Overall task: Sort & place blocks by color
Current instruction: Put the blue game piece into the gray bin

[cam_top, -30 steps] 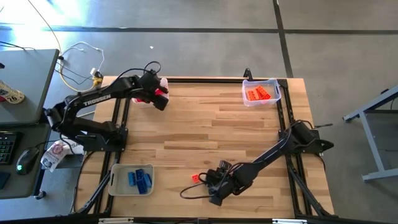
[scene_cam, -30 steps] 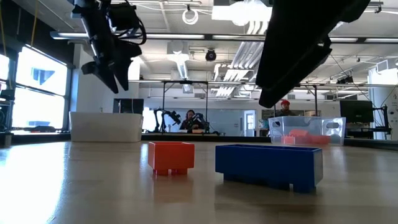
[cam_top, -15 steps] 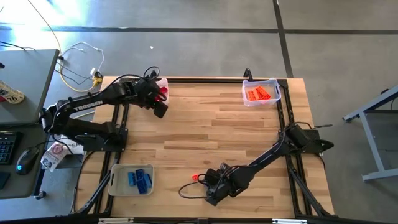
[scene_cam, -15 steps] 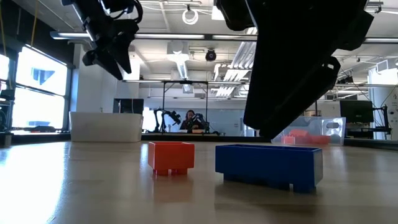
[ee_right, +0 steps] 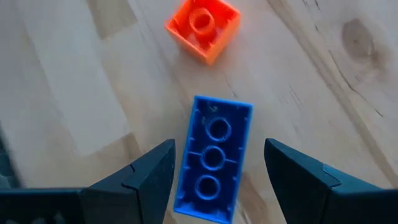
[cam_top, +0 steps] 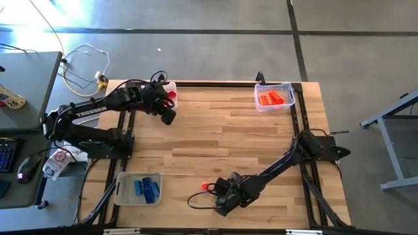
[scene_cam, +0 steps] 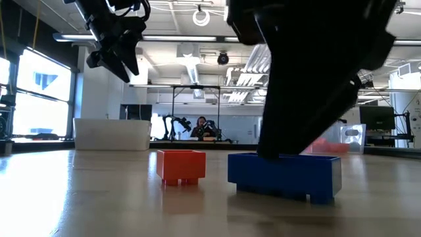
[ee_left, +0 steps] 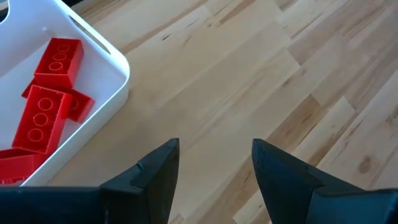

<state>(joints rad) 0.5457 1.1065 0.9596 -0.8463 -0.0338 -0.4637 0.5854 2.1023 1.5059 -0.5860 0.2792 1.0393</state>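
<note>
High view: table of pale wood planks on a grey concrete floor crossed by dark seams; a desk with a keyboard and mouse stands off the left arm's side. White lettering on the left arm reads "TROSSEN". No other writing is legible.

Left pincer: raised over the far corner, fingers spread, nothing between them. Just beside it, a white tray of red blocks. Left wrist view alone shows these clearly: long red blocks lying studs down, undersides up, against the tray wall.

Right pincer: low at the near edge, fingers spread. Right wrist view shows a blue block between the fingers, underside up, not touched by either. Just beyond the fingertips, a small orange block, also underside up. High view shows only the orange block beside this pincer; the blue one is hidden beneath it.

Low view: orange block and blue block stand side by side, apart, on the table, with the right arm dark above the blue one. Room behind: open hall, ceiling ducts and lights, bright windows, a person seated at a far bench.

Other trays: clear tray holding orange blocks, at the far corner well away from the right pincer; white tray holding blue blocks, at the near edge, well off from the right pincer.
</note>
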